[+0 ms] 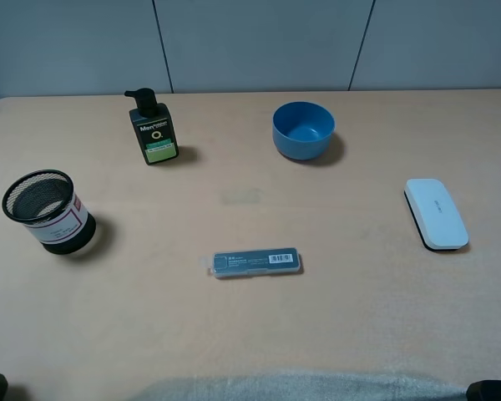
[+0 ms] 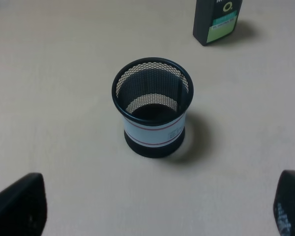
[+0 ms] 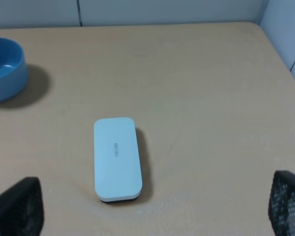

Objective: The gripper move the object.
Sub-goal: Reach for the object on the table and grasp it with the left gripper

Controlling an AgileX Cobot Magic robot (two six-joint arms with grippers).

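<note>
Your left hand (image 2: 152,206) is spread wide. Both dark fingertips (image 2: 17,204) sit way out at the edges of its wrist view with only bare bench (image 1: 359,326) between them, so it's gripping nothing. It's clear of the pen cup (image 2: 152,105), no contact at all. The cup sits out in front of the gap, roughly centred between the two fingers. It's standing upright on its solid black base, with a black mesh wall and a white label band with thin red lines round the lower part.

From the high camera the cup is at the far left of the bench, well apart from everything else. The dark pump bottle (image 1: 153,129) with the green label stands further back and to the right of it. The blue bowl (image 1: 303,131) is at the back too, a bit right of the middle. A flat grey case (image 1: 256,262) with a barcode sticker lies lengthwise near the middle, closer to the front edge.

Your right hand (image 3: 151,206) is spread just as wide and holds nothing either. In front of it a white rounded oblong case (image 3: 116,158) with a dark underside lies flat on the right side of the bench. There's tiny print on its top, too small to read.
</note>
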